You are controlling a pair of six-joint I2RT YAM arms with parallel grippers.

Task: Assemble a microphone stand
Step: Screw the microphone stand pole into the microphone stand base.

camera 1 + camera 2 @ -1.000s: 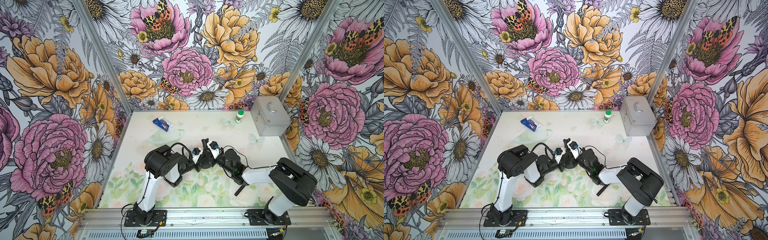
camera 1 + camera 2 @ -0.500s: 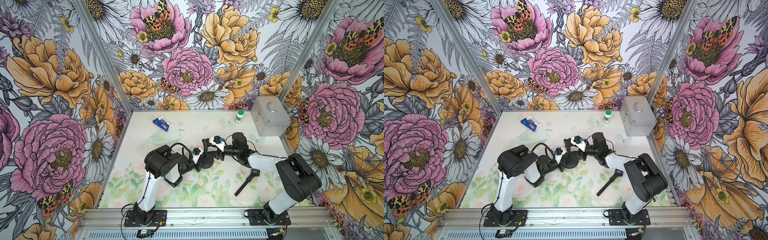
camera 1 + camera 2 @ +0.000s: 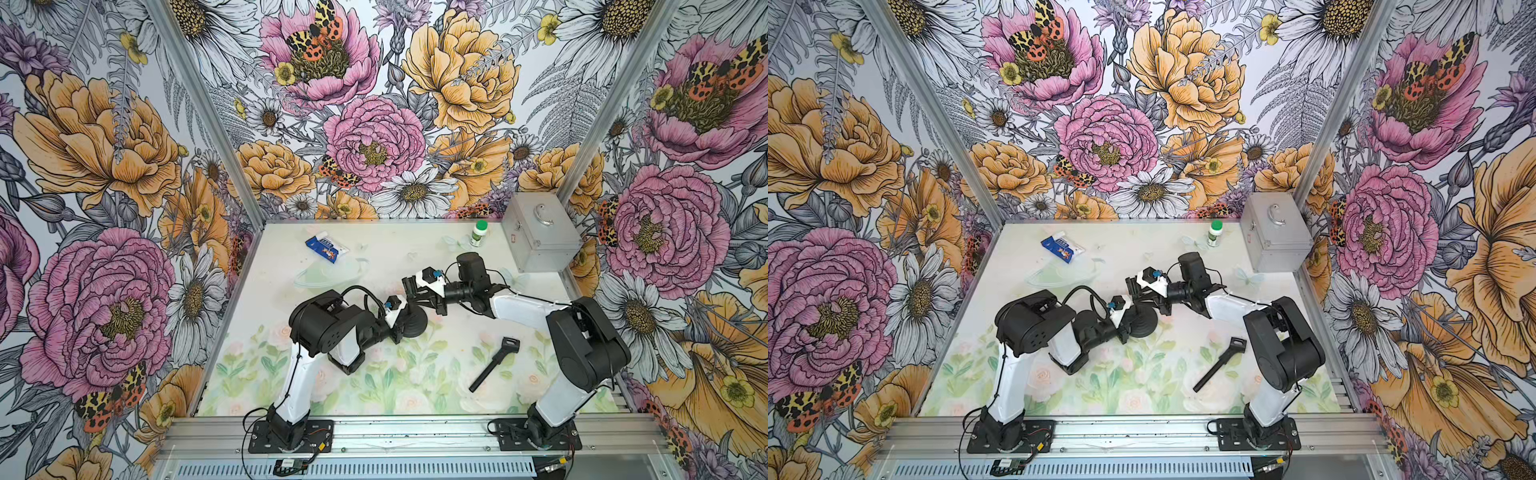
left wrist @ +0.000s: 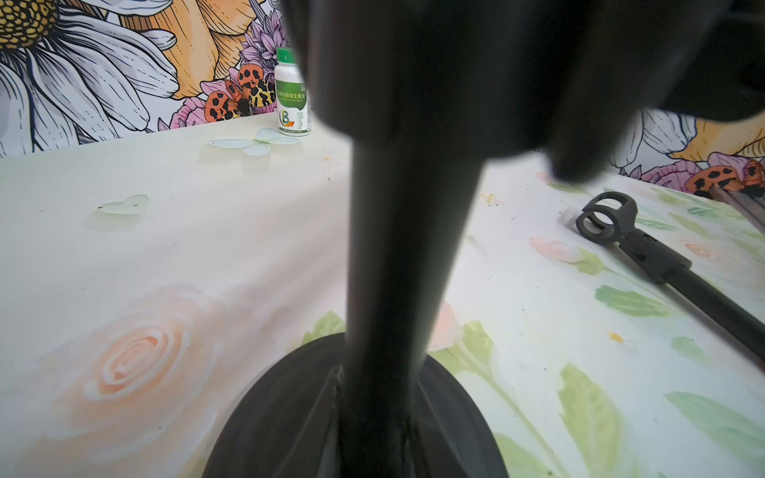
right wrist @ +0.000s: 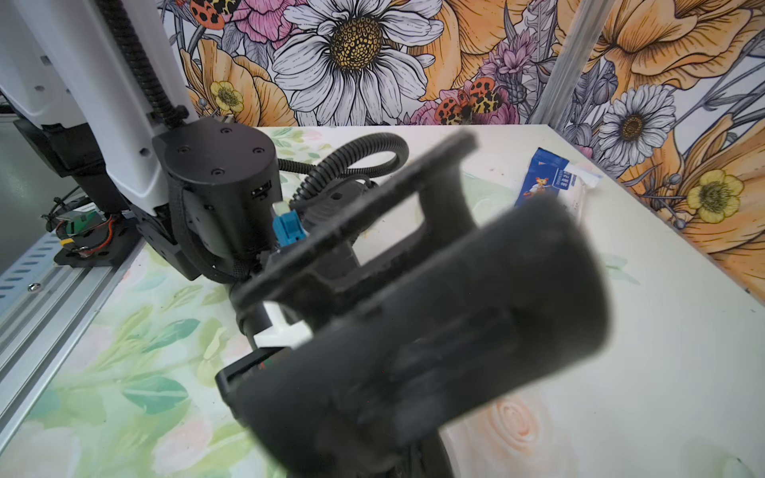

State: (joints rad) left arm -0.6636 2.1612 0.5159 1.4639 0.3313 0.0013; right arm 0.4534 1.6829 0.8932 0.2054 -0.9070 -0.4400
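Here, the base (image 3: 417,323) is gripped by the left claw (image 3: 398,328).
The rod (image 3: 492,365) is laid flat at four o'clock from the closed right claw (image 3: 411,291), axis one-to-seven, nearer that arm.

Both top views high, looking down, sharing whole table (image 3: 415,249); 2 wrist views low, close, across it.
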